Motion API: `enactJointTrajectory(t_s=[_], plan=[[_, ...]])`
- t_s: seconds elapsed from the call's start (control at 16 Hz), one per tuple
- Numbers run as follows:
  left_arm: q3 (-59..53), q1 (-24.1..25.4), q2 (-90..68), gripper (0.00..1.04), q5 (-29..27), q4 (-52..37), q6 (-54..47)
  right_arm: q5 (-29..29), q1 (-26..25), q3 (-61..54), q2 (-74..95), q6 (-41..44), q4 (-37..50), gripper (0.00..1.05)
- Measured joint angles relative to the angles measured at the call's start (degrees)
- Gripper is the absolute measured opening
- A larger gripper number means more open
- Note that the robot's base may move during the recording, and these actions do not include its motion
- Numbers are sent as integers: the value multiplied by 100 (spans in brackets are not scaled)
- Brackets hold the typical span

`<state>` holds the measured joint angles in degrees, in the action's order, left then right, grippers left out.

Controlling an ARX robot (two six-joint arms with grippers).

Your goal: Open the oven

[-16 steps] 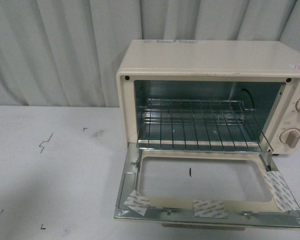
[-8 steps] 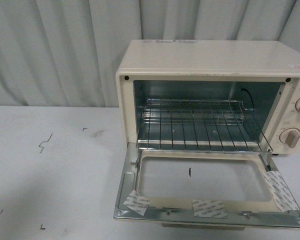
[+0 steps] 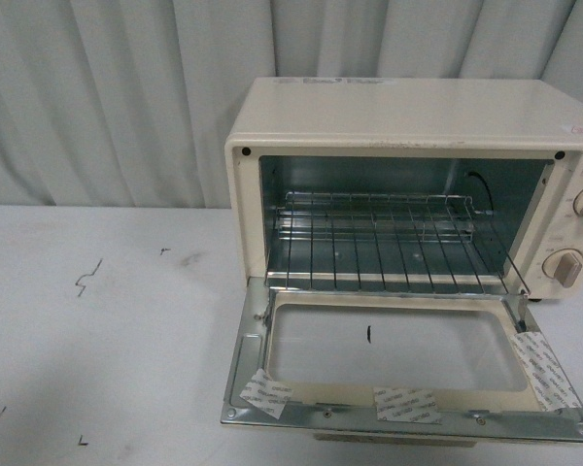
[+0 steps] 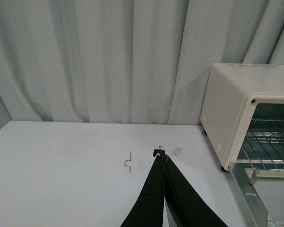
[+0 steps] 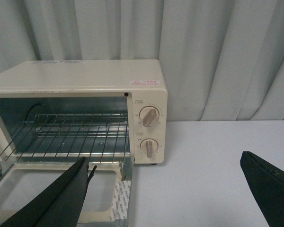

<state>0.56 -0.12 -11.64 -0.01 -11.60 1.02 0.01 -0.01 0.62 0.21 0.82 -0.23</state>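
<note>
A pale curtain [image 3: 126,97] is hanging in folds behind a white table [image 3: 107,320] that is carrying a few small dark scuffs. Nearest to me, the left gripper [image 4: 162,156] is sitting low over the bare table well to the left of the oven, its two black fingers pressed together to a point and holding nothing. The right gripper [image 5: 165,177] is hovering just in front of the oven's right end with its jaws spread wide, one finger [image 5: 61,194] lying over the near corner of the door and the other far off to the side; it is gripping nothing. Next comes the door [image 3: 398,359], which is lying folded down flat toward me, glass pane up in a metal frame with bits of tape stuck along its front edge; its handle is hidden beneath. Behind it the oven [image 3: 418,126] is standing on the table toward the right, cavity gaping. Inside, a wire rack [image 3: 374,243] is sitting level with nothing on it, and the floor below is looking bare too. Two knobs [image 5: 149,117] are showing on the right panel. I'd judge the box light enough to skid if pushed, stiff in the shell, with the glass and hinges the delicate parts; the front bar would be the place to take hold, though the opening already looks done.
</note>
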Motion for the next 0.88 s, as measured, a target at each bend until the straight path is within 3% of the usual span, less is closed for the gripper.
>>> enactJointTrajectory(t_s=[0.19, 0.25, 0.5, 0.56, 0.62, 0.88], plan=[[9, 0, 328, 2, -2, 407, 0, -2, 0, 0, 0, 0, 0, 98], [2, 0, 1010, 2, 4, 1237, -2, 2, 0, 0, 0, 0, 0, 98], [2, 0, 1123, 2, 2, 1169, -2, -2, 0, 0, 0, 0, 2, 98], [2, 0, 1123, 9, -2, 1176, 0, -2, 0, 0, -2, 0, 4, 98], [2, 0, 1123, 26, -2, 1178, 0, -2, 0, 0, 0, 0, 2, 98], [2, 0, 1123, 74, 0, 1180, -2, -2, 0, 0, 0, 0, 2, 98]])
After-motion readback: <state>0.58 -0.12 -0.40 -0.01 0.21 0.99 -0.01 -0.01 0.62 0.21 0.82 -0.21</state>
